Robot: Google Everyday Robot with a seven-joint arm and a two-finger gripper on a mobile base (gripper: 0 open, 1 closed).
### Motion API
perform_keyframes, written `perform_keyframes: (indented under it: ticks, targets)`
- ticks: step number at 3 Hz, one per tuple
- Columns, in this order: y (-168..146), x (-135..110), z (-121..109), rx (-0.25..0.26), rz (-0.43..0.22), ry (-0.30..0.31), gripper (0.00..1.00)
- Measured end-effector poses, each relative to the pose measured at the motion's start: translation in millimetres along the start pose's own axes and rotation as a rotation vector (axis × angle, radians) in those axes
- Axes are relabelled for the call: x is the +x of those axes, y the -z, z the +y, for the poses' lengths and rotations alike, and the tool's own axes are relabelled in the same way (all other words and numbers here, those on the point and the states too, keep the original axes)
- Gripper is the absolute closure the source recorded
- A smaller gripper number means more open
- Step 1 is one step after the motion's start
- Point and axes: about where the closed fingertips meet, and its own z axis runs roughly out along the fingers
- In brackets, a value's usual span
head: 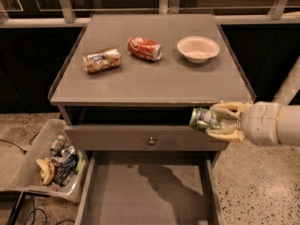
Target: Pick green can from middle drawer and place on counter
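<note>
Camera view puts your gripper [212, 121] at about 4 o'clock from the frame's centre, coming in from the right edge on a pale, thick arm [272, 124]. Its two tan fingers [228, 108] are clamped on the green can [205, 119], one above it and one below. You are holding the can on its side, with its silver end facing 9 o'clock. It hangs in the air just below the front rim of the counter [154, 81], near the counter's front right corner, and touches neither the top nor the cabinet face as far as you can see.

The middle drawer [140, 196] stands pulled out at 6 o'clock, with the arm's shadow on its bare grey floor. The can is above the level of its right side wall and clear of it. Between drawer and counter sits a closed drawer front [112, 137] with a small round knob [151, 140].

On the counter, a red cola can [145, 48] lies on its side near 12 o'clock. A gold-brown can [101, 60] lies at its 8 o'clock and a pale bowl [198, 48] at its 3 o'clock, all three apart. A clear bin [23, 172] of litter rests on the floor at 8 o'clock.
</note>
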Motion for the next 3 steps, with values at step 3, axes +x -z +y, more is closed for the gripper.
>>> perform_keyframes:
  ticks: [3]
  targets:
    - [16, -77, -49, 0.022, -0.042, 0.189, 1.00]
